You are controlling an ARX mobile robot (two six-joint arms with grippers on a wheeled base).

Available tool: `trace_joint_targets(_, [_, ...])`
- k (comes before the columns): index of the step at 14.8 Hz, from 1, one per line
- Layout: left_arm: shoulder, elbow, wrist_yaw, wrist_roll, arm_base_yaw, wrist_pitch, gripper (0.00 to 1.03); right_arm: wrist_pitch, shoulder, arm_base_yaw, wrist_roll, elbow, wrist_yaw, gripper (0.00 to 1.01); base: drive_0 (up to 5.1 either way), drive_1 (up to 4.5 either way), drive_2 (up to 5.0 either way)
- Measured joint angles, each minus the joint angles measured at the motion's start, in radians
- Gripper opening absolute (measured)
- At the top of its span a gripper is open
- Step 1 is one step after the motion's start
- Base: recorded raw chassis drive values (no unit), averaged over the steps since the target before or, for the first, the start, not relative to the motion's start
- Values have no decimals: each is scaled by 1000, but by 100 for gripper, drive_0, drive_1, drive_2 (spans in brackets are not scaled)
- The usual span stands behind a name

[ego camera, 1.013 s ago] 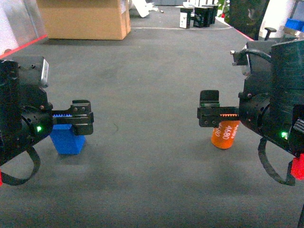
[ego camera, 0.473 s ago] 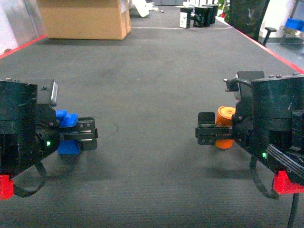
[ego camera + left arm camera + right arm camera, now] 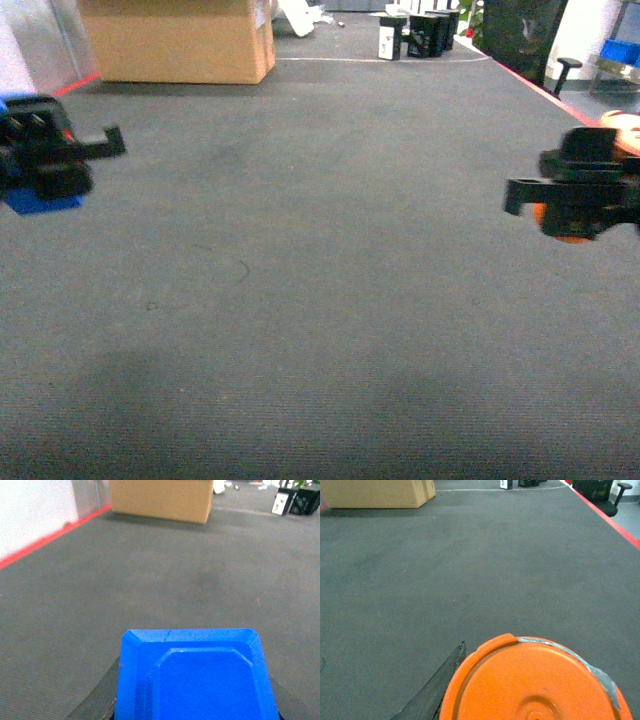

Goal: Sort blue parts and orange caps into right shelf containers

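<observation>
From the head view, the left gripper [image 3: 55, 150] is far out at the left edge, up off the dark gray floor [image 3: 320, 300]. Its jaws are closed on a blue part [image 3: 40, 203], which peeks out just under the black jaws. The right gripper [image 3: 575, 190] is far out at the right edge, also up in the air. Its jaws are closed on an orange cap [image 3: 565, 222], and a bit of orange shows below and behind them. The two arms are well apart, each with one thing. A big cardboard box [image 3: 175, 40] sits far back on the left. Some blue crates [image 3: 620, 52] on a steel rack show far back at the right edge, small and hard to see.

In the left wrist view, the blue part [image 3: 195, 677] fills the bottom middle, right at the jaws, with its flat face toward the camera. Only floor lies ahead of it.

In the right wrist view, the orange cap [image 3: 535, 680] fills the bottom. Its round end faces the camera, so its long side points away from the jaws. Only floor lies ahead here too.

The crates are off to the right, so the right arm looks nearer to them. I think both arms must next carry their things over to that side.
</observation>
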Motion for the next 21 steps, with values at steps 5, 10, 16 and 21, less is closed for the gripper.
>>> trace_joint_targets(5, [-402,-155,-95,103,-63,-83,42,-125,-420,-8,-23,-245,36,44,0,0,0])
trace_joint_targets(10, [-751,-248,-228,156,-161,-238,42,-405,-856,-45,-24,-366,90,44,0,0,0])
trace_joint_targets(16, [-964,-255,-257,125,-225,-420,42,-678,-1266,-24,-51,-358,112,44,0,0,0])
trace_joint_targets(21, [-1162,-360,186,102,-6,-711,42,-798,-1375,-185,-89,-423,-148,44,0,0,0])
